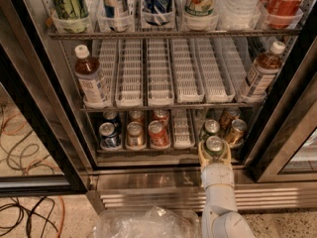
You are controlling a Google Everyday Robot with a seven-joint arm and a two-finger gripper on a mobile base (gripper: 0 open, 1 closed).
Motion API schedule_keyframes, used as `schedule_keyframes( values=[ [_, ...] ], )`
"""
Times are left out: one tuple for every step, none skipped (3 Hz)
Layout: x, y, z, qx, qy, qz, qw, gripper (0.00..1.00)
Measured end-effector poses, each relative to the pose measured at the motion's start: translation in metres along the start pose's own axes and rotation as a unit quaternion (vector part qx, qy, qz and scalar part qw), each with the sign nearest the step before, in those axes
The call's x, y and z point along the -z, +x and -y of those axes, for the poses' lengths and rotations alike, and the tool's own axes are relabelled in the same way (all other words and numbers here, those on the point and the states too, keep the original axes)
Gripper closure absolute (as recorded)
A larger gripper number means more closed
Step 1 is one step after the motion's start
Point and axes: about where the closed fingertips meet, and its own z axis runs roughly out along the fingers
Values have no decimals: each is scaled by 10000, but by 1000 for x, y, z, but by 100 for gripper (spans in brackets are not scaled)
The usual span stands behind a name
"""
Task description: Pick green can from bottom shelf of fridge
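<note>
The fridge stands open, with black-framed doors at both sides. On its bottom shelf, my gripper reaches in from below at the right. Its cream fingers sit on either side of a green can with a silver top, at the shelf's front edge. They are shut on it. A second green can stands just behind it. Two bronze-orange cans stand to the right. A red can, a bronze can and a blue can stand at the left.
The rack above holds white lane trays and a brown bottle at each end. The steel base with a vent grille lies below. Crumpled clear plastic and cables lie on the floor.
</note>
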Motion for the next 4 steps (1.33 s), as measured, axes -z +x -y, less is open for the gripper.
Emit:
schedule_keyframes(
  values=[
    [30, 3, -5, 182, -337, -55, 9993, 100],
    [69, 13, -10, 517, -817, -213, 9951, 100],
    [103, 22, -18, 882, -1379, -336, 9859, 100],
    [103, 22, -18, 880, -1375, -339, 9860, 100]
  ],
)
